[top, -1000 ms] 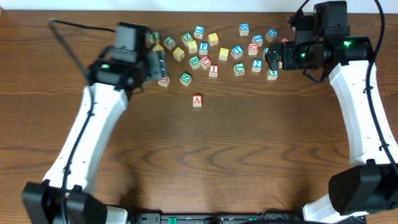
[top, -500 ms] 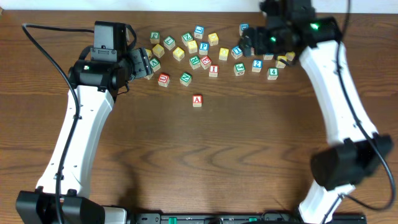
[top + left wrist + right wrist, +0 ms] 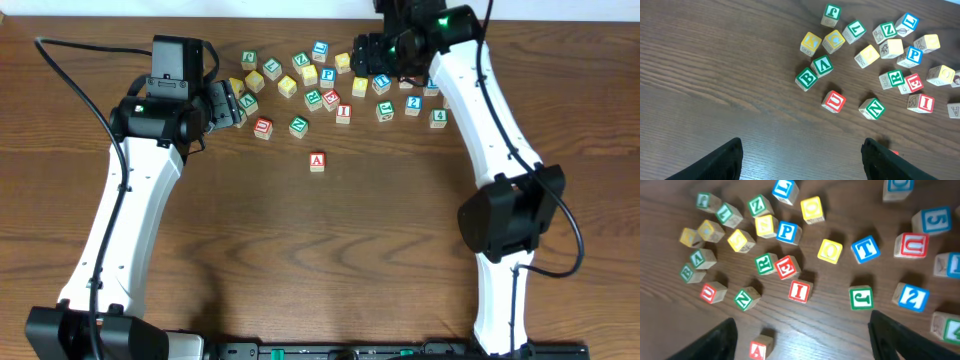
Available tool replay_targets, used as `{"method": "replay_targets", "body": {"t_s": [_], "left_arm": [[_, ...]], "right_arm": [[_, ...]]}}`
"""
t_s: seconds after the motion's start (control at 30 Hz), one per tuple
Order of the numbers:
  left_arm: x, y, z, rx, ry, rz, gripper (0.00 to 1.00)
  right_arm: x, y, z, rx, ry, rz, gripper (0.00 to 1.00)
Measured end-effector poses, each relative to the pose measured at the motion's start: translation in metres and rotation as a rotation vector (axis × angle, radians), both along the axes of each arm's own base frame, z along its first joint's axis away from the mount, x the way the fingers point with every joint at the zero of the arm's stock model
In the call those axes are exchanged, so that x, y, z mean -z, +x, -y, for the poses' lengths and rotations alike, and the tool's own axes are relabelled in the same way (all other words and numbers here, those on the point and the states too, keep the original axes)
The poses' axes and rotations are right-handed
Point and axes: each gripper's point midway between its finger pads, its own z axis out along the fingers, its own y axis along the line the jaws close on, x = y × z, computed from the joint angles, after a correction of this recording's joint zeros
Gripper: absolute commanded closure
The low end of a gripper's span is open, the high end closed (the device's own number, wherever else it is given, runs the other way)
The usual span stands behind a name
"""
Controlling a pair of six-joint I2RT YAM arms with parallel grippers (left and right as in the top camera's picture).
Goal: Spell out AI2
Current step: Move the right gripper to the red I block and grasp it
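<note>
A red A block (image 3: 317, 161) sits alone in front of the scattered block pile; it also shows in the right wrist view (image 3: 760, 347). A red I block (image 3: 343, 113) (image 3: 799, 291) (image 3: 925, 103) lies at the pile's front edge. A blue 2 block (image 3: 413, 103) (image 3: 910, 297) lies to the pile's right. My right gripper (image 3: 368, 58) (image 3: 802, 319) is open and empty above the back of the pile. My left gripper (image 3: 228, 103) (image 3: 802, 145) is open and empty at the pile's left edge, over bare wood.
Several lettered blocks lie scattered at the table's back, among them a red U (image 3: 833, 101), green N (image 3: 872, 108), green B (image 3: 806, 78), blue P (image 3: 787, 231), blue T (image 3: 865, 249) and yellow O (image 3: 830, 250). The wooden table (image 3: 320, 260) stretches forward.
My right arm has swung left from the pile's right end to over its back middle. My left gripper drew back slightly left a second ago and has held still since.
</note>
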Motion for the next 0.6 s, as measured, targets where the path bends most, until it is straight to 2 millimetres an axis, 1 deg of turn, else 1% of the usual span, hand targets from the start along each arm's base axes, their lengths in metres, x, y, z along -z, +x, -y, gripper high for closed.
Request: {"method": "replay_targets", "body": {"t_s": [0.2,0.27,0.37,0.43,0.6], "left_arm": [[0.001,0.0,0.0,0.0,0.0,-0.002,0.25],[0.003,0.001,0.0,0.0,0.001,-0.007,0.25],[0.009,0.002,0.0,0.0,0.003,-0.023,0.25],[0.014,0.003,0.0,0.0,0.004,-0.034,0.25],[0.02,0.005,0.0,-0.003,0.01,-0.05,0.25]], "right_arm": [[0.037,0.0,-0.011,0.001,-0.019,-0.068,0.24],[0.051,-0.002,-0.017,0.003,-0.033,-0.093,0.26],[0.066,-0.002,-0.026,0.003,-0.046,-0.105,0.28],[0.073,0.001,-0.032,0.001,-0.057,-0.099,0.28],[0.083,0.004,-0.043,0.001,-0.091,-0.07,0.29]]}}
